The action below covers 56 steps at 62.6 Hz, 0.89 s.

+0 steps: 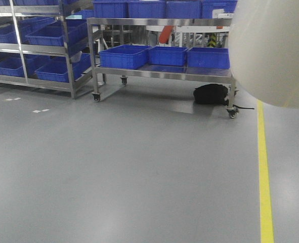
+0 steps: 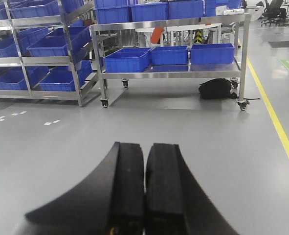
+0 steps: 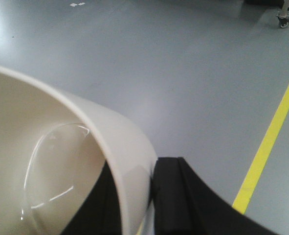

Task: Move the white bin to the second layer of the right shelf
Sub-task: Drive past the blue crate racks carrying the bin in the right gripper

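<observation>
White bin (image 3: 51, 161) cropped; R end effector (image 3: 134, 196) pinches its rim. L end effector (image 2: 145, 186) closed, empty. Grey floor (image 1: 139, 177), yellow line (image 1: 263, 167) right of bench (image 1: 164, 73).

We find a smooth grey floor (image 1: 139, 177) with a dull sheen, carrying a yellow line (image 1: 264, 177) along its right side and a few small white marks (image 1: 40, 110) at the left. Standing on it are a steel trolley (image 1: 159, 22) on castors (image 1: 96, 97) and, just beside it to the left, a steel rack (image 1: 38, 49). We note a black bag (image 1: 210, 94) lying on the floor under the trolley, near its right front castor.
</observation>
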Each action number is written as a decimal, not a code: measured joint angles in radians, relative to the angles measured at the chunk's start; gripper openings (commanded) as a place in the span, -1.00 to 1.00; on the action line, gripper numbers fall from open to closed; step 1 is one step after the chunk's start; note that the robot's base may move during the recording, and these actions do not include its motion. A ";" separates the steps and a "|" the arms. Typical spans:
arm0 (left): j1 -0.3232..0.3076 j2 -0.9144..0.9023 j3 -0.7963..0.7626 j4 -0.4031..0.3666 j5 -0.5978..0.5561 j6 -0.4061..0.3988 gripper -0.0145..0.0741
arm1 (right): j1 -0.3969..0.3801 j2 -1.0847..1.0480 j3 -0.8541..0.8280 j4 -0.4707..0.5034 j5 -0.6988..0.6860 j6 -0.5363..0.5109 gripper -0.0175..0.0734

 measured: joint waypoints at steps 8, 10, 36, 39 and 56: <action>0.000 0.000 0.000 0.000 0.000 0.000 -0.48 | 0.000 0.000 0.000 0.000 0.000 0.000 -0.50; 0.000 0.000 0.000 0.000 0.000 0.000 -0.48 | 0.000 0.000 0.000 0.000 0.000 0.000 -0.50; 0.000 0.000 0.000 0.000 0.000 0.000 -0.48 | 0.000 0.000 0.000 0.000 0.000 0.000 -0.50; 0.000 0.000 0.000 0.000 0.000 0.000 -0.48 | 0.000 0.000 0.000 0.000 0.000 0.000 -0.50; 0.000 0.000 0.000 0.000 0.000 0.000 -0.48 | 0.000 0.000 0.000 0.000 0.000 0.000 -0.50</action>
